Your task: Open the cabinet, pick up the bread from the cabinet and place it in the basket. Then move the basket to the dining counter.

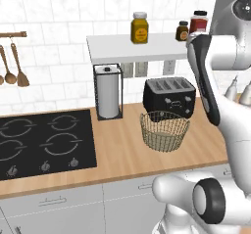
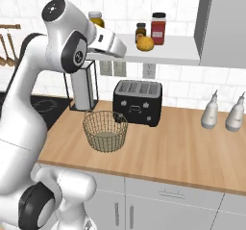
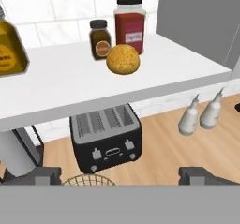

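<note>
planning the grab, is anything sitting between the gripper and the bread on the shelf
Nothing visible does. In the hand view the bread sits on the white shelf with bare shelf in front of it. The two spice jars stand behind it, and the yellow jar is well off to one side.

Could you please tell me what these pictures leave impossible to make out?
- Bread, left base view: hidden behind the arm.
- Gripper, hand view: body cut off by the bottom edge.
- Cabinet, right base view: cut by the top and right edges.
- Basket, hand view: just its rim.

A kitchen: black hob (image 1: 44,142), toaster (image 2: 138,102) (four-slot), tiled wall (image 1: 54,12).
</note>
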Motion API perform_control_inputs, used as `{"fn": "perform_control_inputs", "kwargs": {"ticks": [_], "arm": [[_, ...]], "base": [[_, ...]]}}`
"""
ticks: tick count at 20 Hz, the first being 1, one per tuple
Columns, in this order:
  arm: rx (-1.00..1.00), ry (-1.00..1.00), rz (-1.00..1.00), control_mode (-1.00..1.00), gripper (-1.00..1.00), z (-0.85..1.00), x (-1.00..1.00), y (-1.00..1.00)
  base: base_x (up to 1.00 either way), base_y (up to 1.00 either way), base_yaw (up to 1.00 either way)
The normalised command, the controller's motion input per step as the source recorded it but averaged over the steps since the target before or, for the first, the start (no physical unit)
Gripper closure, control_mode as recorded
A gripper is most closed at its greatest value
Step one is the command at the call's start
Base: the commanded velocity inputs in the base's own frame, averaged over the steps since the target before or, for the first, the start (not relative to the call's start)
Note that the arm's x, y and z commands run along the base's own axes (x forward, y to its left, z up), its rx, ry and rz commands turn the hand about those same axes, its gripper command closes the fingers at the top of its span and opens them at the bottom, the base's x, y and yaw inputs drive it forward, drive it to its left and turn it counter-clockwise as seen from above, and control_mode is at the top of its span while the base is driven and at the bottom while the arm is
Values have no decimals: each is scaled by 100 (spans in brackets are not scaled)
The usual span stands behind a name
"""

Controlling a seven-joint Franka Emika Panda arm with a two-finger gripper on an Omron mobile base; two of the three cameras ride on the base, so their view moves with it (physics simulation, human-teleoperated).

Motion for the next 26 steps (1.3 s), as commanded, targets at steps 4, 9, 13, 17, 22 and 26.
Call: {"fn": "perform_control_inputs", "kwargs": {"ticks": [4,9,13,17,22,26], "arm": [[0,0,0,-100,-100,0,48,-12],[0,0,0,-100,-100,0,43,-37],[0,0,0,-100,-100,0,36,-29],[0,0,0,-100,-100,-7,38,-14],[0,0,1,-100,-100,-8,42,-27],[0,0,2,-100,-100,-7,50,-11]], "base": [[0,0,0],[0,0,0],[0,0,0],[0,0,0],[0,0,0],[0,0,0]]}}
